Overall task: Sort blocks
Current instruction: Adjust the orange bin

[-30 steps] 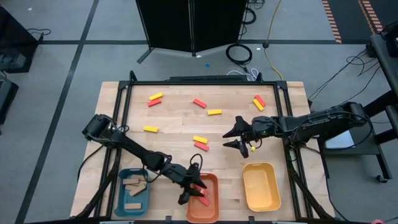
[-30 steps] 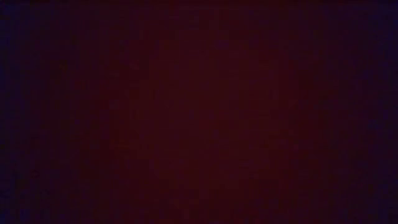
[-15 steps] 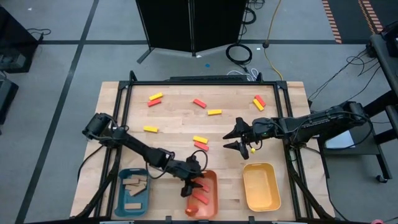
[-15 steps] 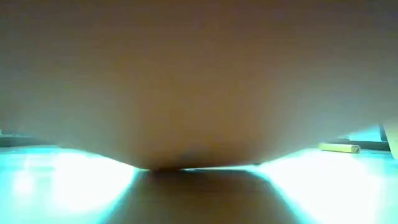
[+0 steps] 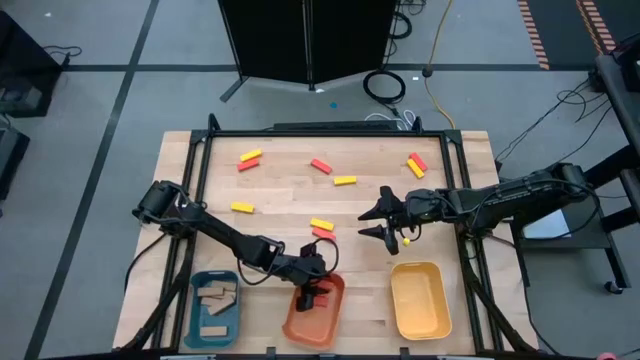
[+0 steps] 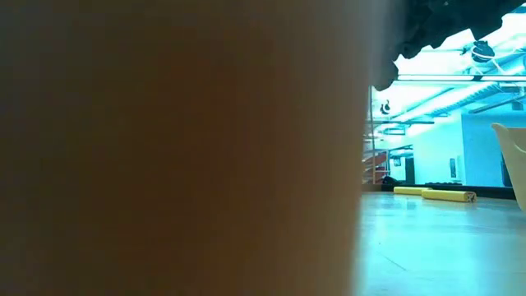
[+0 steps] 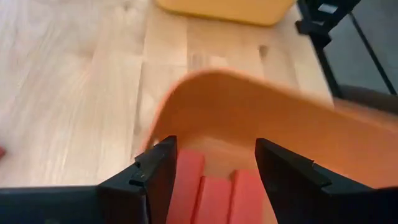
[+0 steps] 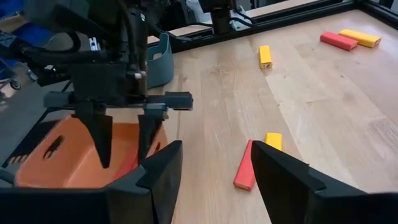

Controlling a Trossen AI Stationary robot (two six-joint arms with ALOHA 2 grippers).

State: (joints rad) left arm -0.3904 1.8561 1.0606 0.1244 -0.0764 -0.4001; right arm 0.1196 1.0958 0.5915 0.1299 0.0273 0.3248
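The orange tray [image 5: 310, 318] lies askew on the table near the near edge, with red blocks [image 7: 214, 190] on its floor. My left gripper [image 5: 316, 287] is open and points down into it; in the left wrist view its fingers [image 7: 211, 168] stand on either side of those red blocks. My right gripper [image 5: 384, 222] is open and hovers over the table's right half. A yellow block [image 5: 321, 224] and a red block [image 5: 323, 235] lie flat between the two grippers. More red and yellow blocks lie toward the far edge. My left gripper reaches into the orange tray from above, both open fingers [image 8: 102, 140] pointing down inside it near its far wall [image 7: 249, 93]. The tray wall hides the tips, so I cannot tell whether they touch the floor, the wall or the red blocks. The tray rests on the table.
The blue tray [image 5: 215, 308] with tan blocks sits at the near left, the yellow tray [image 5: 418, 298] at the near right. In the low view the orange tray's wall [image 6: 164, 148] fills most of the picture. Loose blocks [image 8: 265, 55] dot the far half.
My left gripper has moved a little toward the far edge while staying inside the orange tray. The tray has turned about on the table: its near end has swung toward the left edge, and it now lies askew instead of square to the table.
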